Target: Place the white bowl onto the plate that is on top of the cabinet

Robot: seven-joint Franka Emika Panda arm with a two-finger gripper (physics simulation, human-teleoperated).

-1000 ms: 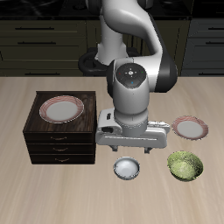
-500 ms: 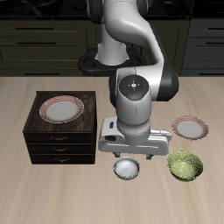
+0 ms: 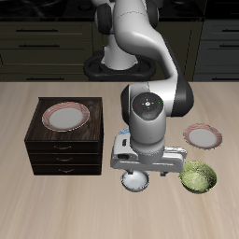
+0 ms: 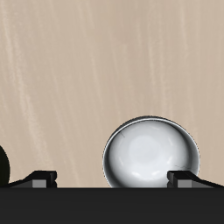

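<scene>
The white bowl (image 3: 136, 182) sits on the table near its front edge, partly hidden under my hand. In the wrist view the white bowl (image 4: 150, 156) lies just below my gripper (image 4: 114, 179), which is open and empty; one fingertip (image 4: 188, 178) is over the bowl's rim and the other stands off beside it. My gripper (image 3: 142, 171) hangs low over the bowl. The plate (image 3: 64, 116), white with a reddish-brown rim, lies on top of the dark brown cabinet (image 3: 63, 154), across the table from the bowl.
A green bowl (image 3: 198, 175) sits close beside the white bowl. A pink-rimmed plate (image 3: 203, 137) lies behind the green bowl. The robot's arm (image 3: 154, 103) hides the table's middle.
My arm has moved toward the table's front edge and down, so the hand now covers the back part of the white bowl. The bowl has not moved.
</scene>
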